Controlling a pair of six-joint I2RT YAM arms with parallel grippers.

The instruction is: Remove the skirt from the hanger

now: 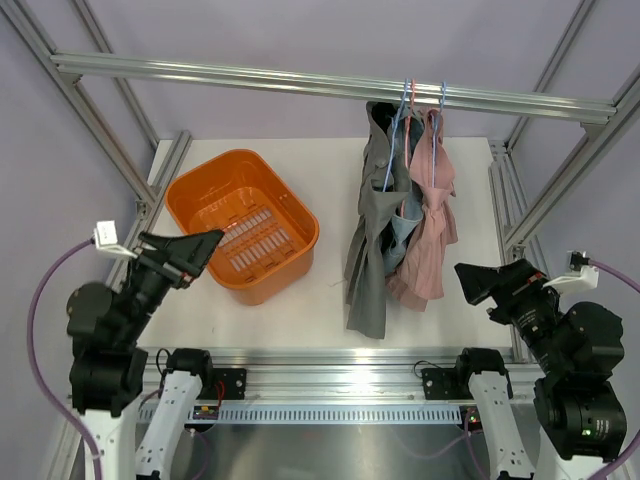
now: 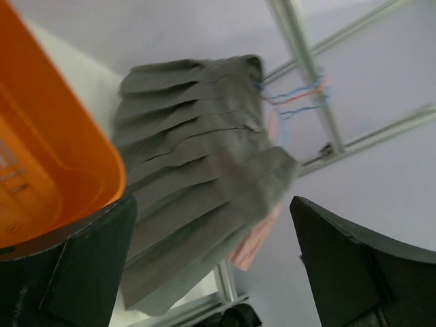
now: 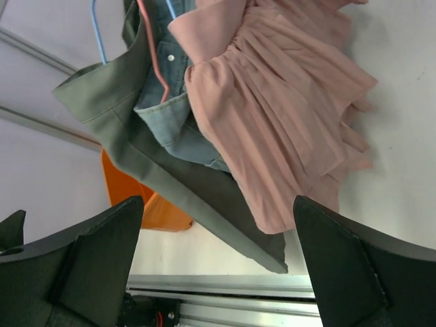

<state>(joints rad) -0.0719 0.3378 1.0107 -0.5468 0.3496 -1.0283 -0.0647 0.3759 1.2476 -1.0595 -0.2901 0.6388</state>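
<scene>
Three garments hang side by side from thin hangers [image 1: 410, 100] on the overhead rail [image 1: 300, 80]: a grey pleated skirt [image 1: 368, 250], a blue denim piece [image 1: 405, 225] and a pink pleated skirt [image 1: 432, 240]. My left gripper [image 1: 195, 250] is open, high at the left, well apart from the clothes. Its wrist view looks across at the grey skirt [image 2: 191, 157] with a pink hem [image 2: 255, 242] behind it. At the right, my right gripper [image 1: 485, 282] is open and empty too, facing the pink skirt [image 3: 286, 116], denim [image 3: 170, 116] and grey skirt [image 3: 157, 177].
An orange basket [image 1: 245, 225] stands on the white table left of the clothes, close to my left gripper. Aluminium frame posts [image 1: 560, 190] rise at both sides. The table's front rail [image 1: 330, 355] runs just below the skirts' hems.
</scene>
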